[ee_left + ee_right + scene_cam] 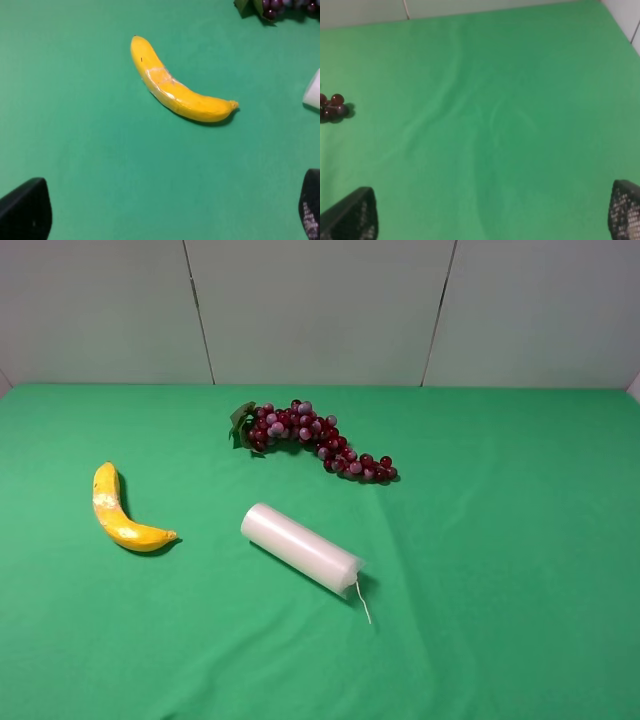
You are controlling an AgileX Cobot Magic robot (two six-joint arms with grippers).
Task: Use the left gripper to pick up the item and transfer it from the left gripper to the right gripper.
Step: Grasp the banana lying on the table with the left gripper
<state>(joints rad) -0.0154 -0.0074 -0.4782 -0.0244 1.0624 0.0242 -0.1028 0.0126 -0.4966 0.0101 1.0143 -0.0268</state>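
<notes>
The yellow banana [118, 512] with pale scuffed patches lies flat on the green cloth at the left. It also shows in the left wrist view [176, 86]. My left gripper [170, 212] is open and empty, its two black fingertips [25, 210] spread wide, some way short of the banana. My right gripper [492, 212] is open and empty over bare green cloth, its fingertips [352, 216] far apart. Neither arm shows in the exterior high view.
A white plastic-wrapped roll [300, 547] lies at the middle, to the right of the banana. A dark red grape bunch [310, 438] lies behind it, its end also in the right wrist view [332, 106]. A grey wall [320, 310] bounds the back.
</notes>
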